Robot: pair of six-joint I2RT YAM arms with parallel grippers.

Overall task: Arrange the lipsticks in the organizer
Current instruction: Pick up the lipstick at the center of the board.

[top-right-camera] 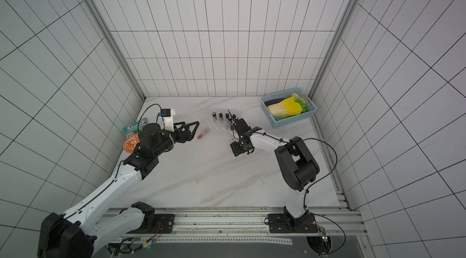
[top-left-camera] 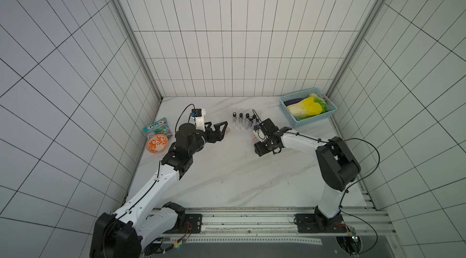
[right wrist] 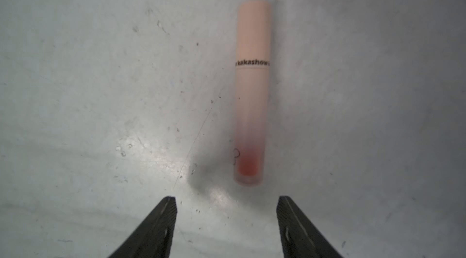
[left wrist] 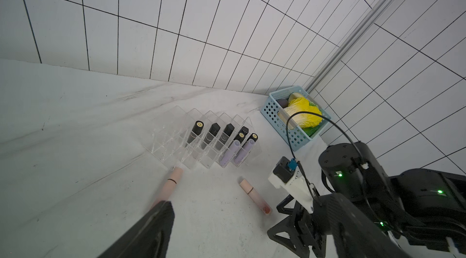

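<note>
Hovering our right gripper [right wrist: 225, 201], jaws apart and empty, just short of a frosted pink tube [right wrist: 252, 92].
It lies flat near the clear stepped organizer [left wrist: 161, 148]; our left gripper [top-left-camera: 218, 125] gapes empty too.

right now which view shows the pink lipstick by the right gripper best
The right wrist view: the pink lipstick lies flat, whole and close, lettering readable. The left wrist view shows it whole but small. In both top views the right arm hides most of it.
</note>
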